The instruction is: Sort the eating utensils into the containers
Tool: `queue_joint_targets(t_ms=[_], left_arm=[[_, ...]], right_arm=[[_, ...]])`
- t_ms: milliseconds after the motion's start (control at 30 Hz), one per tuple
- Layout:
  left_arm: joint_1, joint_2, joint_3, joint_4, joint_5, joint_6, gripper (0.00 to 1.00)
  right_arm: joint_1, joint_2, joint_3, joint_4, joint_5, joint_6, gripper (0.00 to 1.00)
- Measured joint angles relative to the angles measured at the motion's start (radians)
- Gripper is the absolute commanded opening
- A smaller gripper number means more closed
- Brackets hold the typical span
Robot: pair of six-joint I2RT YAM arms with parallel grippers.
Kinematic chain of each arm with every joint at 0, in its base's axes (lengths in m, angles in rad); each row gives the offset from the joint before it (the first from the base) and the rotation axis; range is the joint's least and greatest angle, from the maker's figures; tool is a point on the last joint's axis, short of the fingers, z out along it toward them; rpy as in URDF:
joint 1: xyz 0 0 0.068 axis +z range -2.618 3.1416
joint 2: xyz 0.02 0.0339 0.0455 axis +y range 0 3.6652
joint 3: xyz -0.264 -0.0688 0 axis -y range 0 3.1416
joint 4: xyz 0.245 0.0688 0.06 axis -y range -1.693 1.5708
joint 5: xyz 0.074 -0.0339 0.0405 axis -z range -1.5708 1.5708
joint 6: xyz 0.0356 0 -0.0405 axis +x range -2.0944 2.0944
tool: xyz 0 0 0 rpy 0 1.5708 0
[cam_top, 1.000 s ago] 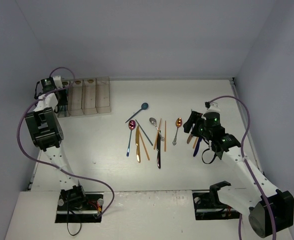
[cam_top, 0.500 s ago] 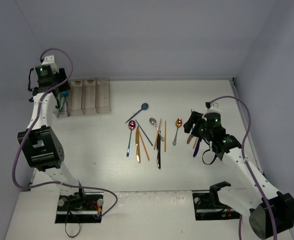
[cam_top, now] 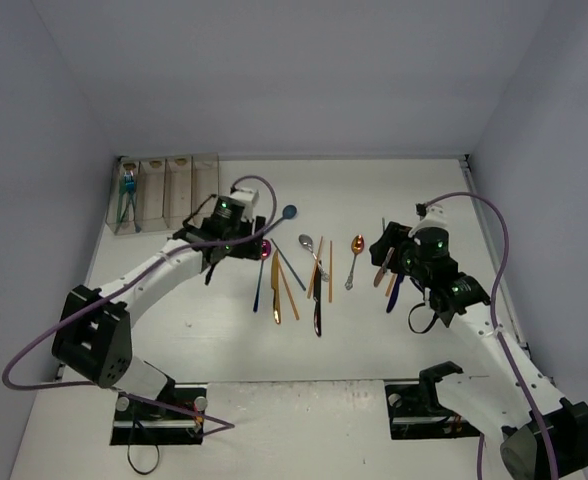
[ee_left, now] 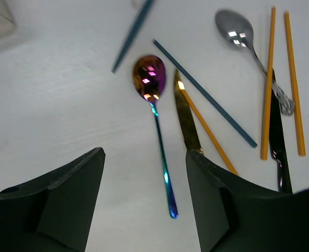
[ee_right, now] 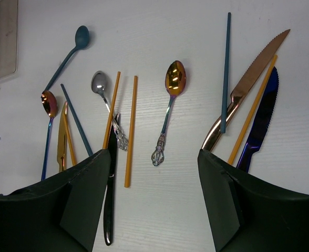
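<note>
The containers point(cam_top: 164, 192) stand in a row at the back left; teal utensils point(cam_top: 127, 195) lean in the leftmost bin. Loose utensils lie mid-table. My left gripper point(cam_top: 240, 244) hovers open over the iridescent spoon point(ee_left: 150, 79), whose handle runs between the fingers point(ee_left: 70, 199) of the left gripper point(ee_left: 144, 173), untouched. Beside it lie a gold knife point(ee_left: 186, 118), a teal chopstick point(ee_left: 207, 94), orange sticks point(ee_left: 267, 79) and a silver spoon point(ee_left: 233, 29). My right gripper point(cam_top: 389, 252) is open and empty point(ee_right: 153, 157) above a copper spoon point(ee_right: 174, 79), a copper knife point(ee_right: 249, 79) and a blue knife point(ee_right: 262, 121).
A black knife point(cam_top: 317, 300) lies lengthwise in the middle group, and a teal spoon point(cam_top: 289, 212) lies behind it. Grey walls close in the table on the left, back and right. The purple cables loop beside both arms.
My left arm swung from the bins at the far left to the middle of the table and its jaws widened; teal utensils now rest in the leftmost bin. The right arm has barely moved.
</note>
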State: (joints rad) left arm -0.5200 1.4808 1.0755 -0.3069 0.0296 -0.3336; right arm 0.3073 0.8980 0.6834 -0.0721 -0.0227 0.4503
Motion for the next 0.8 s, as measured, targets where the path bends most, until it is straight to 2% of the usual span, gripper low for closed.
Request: queue_joint_targets(t_ms=[133, 433, 800], left_arm=[[-0.090, 0.031, -0.020, -0.004, -0.013, -0.045, 0.58], [-0.099, 0.160, -0.019, 0.004, -0.057, -0.095, 0.37], [-0.099, 0.281, 0.023, 0.034, -0.101, -0.098, 0.33]], right_arm=[[0.000, -0.014, -0.009, -0.004, 0.000, 0.001, 0.65], [0.000, -0.051, -0.030, -0.006, -0.001, 0.019, 0.65], [0.000, -0.076, -0.054, -0.009, -0.005, 0.030, 0.65]])
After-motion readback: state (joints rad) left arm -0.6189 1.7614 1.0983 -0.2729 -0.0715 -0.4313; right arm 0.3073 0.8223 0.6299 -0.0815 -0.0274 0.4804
